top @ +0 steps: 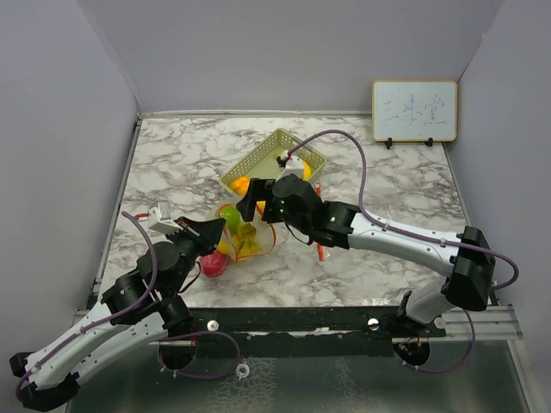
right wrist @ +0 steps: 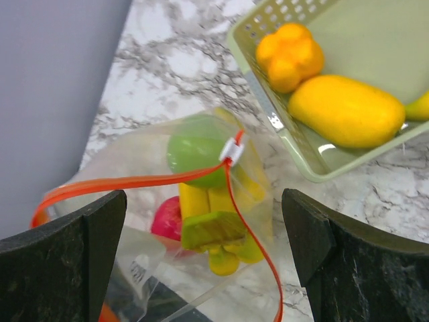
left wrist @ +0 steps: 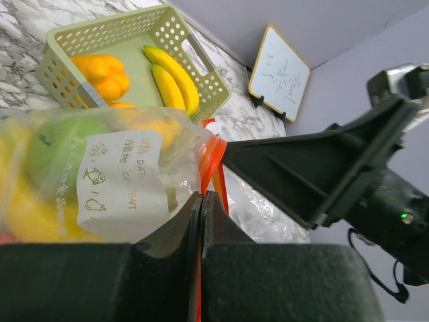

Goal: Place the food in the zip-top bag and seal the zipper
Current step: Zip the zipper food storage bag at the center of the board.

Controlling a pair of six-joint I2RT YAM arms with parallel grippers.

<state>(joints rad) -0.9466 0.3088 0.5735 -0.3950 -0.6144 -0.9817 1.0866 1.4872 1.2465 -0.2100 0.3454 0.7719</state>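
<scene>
- Zip-top bag (top: 244, 234) lies near the table's near edge, left of centre; its orange zipper tracks (right wrist: 134, 182) spread apart from the white slider (right wrist: 232, 151).
- Inside the bag: green lime (right wrist: 194, 144), red apple (right wrist: 167, 218), yellow bananas (right wrist: 196, 198).
- Left gripper (left wrist: 201, 201): fingers pressed together, pinching the bag's zipper edge.
- Right gripper (right wrist: 204, 201): fingers spread wide, above the bag, holding nothing.
- Green mesh basket (top: 258, 157), further toward the far edge, just beyond the bag, holds an orange fruit (right wrist: 291, 54), a yellow oval fruit (right wrist: 345, 111) and two bananas (left wrist: 171, 74).
- Whiteboard (top: 414, 110) stands at the far right corner.
</scene>
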